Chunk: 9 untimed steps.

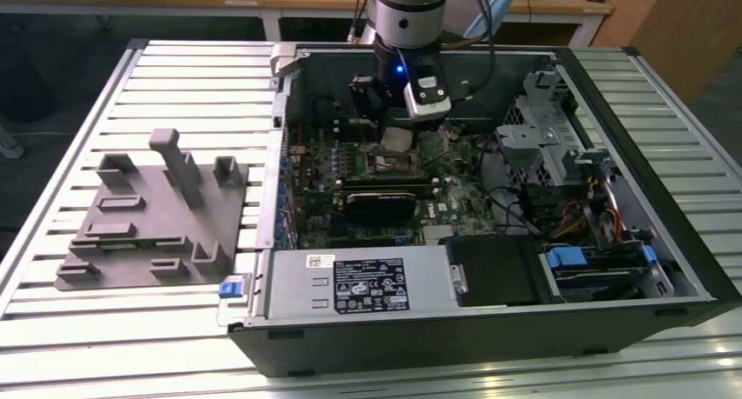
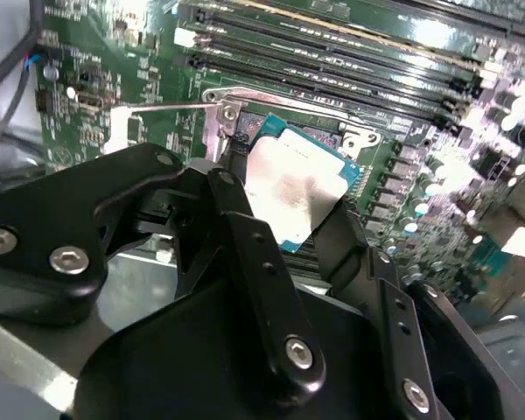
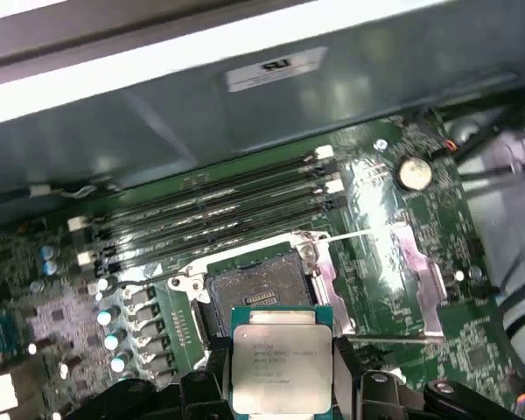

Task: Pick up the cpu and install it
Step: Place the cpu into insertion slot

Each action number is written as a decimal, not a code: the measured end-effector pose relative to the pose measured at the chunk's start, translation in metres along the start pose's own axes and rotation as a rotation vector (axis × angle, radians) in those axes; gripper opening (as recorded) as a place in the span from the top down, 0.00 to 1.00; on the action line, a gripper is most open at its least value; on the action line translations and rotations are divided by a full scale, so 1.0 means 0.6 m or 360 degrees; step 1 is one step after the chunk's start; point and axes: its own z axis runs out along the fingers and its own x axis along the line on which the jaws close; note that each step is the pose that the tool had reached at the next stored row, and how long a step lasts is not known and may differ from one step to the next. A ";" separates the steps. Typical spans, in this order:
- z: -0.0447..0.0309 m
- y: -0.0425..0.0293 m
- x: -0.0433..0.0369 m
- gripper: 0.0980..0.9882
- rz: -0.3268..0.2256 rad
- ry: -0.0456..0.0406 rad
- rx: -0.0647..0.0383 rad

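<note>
Slatted table (image 1: 174, 77) with an open computer case (image 1: 464, 338) lying on its side. Notes run across from the exterior view's left.

Far left, well apart from the pincer (image 2: 290, 199): a grey moulded fixture (image 1: 139, 234) on the table, outside the case. Its recesses look shaped to park parts. I cannot tell whether any of them holds something.

Centre: the arm stands vertical over the case, with the pincer above the motherboard (image 1: 336, 169). The pincer is clenched on the cpu (image 3: 278, 357), one finger (image 2: 254, 254) on each of two opposite edges. This leaves the metal lid facing up and nothing pressing on the underside. The chip is held flat, about parallel to the board, probably so it can meet the socket squarely.

Just under and a little ahead of the pincer: the socket (image 3: 258, 284), bare, with nothing seated in it. The cpu hangs above it, apart from it as far as I can judge, and is not yet installed. The load plate (image 3: 416, 271) is swung open and lies beside the socket, with its lever (image 3: 363, 234) released, which leaves the socket open from above. The memory slots (image 3: 210, 206) run just beyond the socket.

Exterior view's right of the pincer: the drive cage (image 1: 545, 129), near but apart. The power supply box (image 1: 360, 282) lies along the case wall nearest the camera, well apart from the pincer.
</note>
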 end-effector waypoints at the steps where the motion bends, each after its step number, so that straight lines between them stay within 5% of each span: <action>1: 0.000 0.000 0.000 0.50 0.0029 -0.0001 0.0001; 9: 0.000 0.000 0.000 0.50 0.0260 -0.0010 0.0009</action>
